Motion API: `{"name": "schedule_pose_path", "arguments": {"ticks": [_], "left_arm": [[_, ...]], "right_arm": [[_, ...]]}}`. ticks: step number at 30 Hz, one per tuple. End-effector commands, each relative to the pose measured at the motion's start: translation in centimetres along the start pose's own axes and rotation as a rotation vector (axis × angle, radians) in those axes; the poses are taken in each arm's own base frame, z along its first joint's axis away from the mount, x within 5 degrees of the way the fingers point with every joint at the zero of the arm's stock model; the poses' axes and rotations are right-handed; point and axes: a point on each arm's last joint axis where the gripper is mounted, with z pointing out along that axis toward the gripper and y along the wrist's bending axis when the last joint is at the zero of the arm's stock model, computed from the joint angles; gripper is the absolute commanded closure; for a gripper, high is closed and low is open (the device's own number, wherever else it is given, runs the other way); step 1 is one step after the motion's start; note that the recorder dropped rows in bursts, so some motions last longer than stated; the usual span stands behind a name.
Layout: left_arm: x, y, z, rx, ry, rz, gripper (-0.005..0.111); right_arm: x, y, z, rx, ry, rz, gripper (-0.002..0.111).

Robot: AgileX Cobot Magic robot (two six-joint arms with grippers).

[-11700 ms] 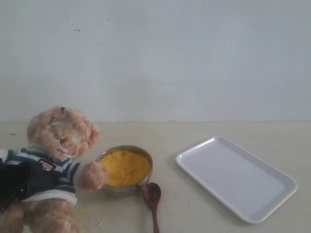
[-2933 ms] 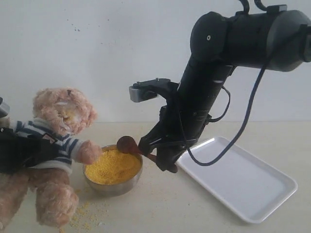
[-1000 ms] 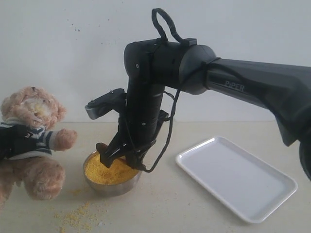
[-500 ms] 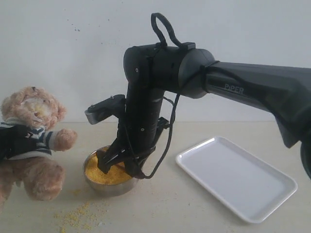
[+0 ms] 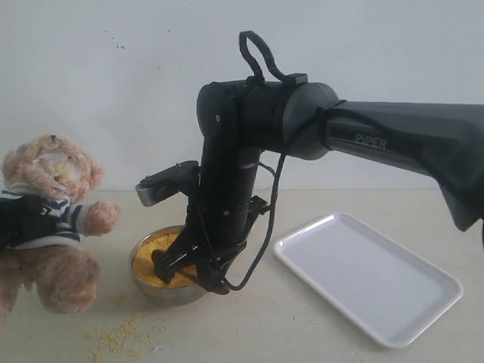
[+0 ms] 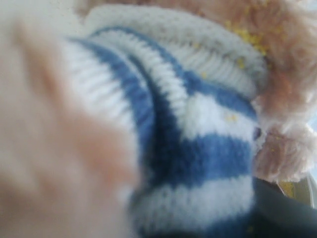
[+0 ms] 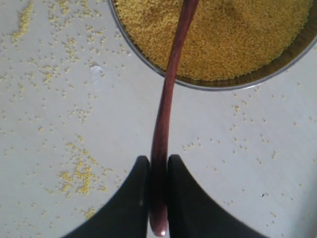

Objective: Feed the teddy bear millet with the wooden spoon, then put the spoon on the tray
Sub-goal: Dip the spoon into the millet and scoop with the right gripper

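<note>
Exterior view: the right gripper [image 7: 154, 168], clamped on the wooden spoon [image 7: 168, 94], has pushed it deeper into the millet [image 7: 237, 34]; the left gripper [image 5: 21, 223] still clasps the teddy bear [image 5: 51, 170].

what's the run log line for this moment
phase: scoop | right gripper: shut on wooden spoon, tip in millet | left gripper: holding teddy bear | tray: no spoon yet

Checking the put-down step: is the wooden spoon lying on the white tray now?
No, the right gripper pinches the wooden spoon, whose far end reaches over the millet.
</note>
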Motion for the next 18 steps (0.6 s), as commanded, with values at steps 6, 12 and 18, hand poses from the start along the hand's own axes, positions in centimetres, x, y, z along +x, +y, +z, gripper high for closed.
{"name": "schedule_pose_path", "arguments": {"ticks": [6, 12, 18], "left_arm": [[-0.2, -0.2, 0.0, 0.017, -0.008, -0.003, 0.103], [-0.2, -0.2, 0.0, 0.017, -0.008, -0.003, 0.103], [0.1, 0.0, 0.0, 0.014, 0.001, -0.008, 0.103]], "right_arm": [[0.1, -0.2, -0.7, -0.037, -0.025, -0.02, 0.109], [0.6, -3.1, -1.0, -0.061, -0.041, 0.113, 0.109], [0.6, -3.9, -0.7, -0.18, -0.071, 0.201, 0.109]]}}
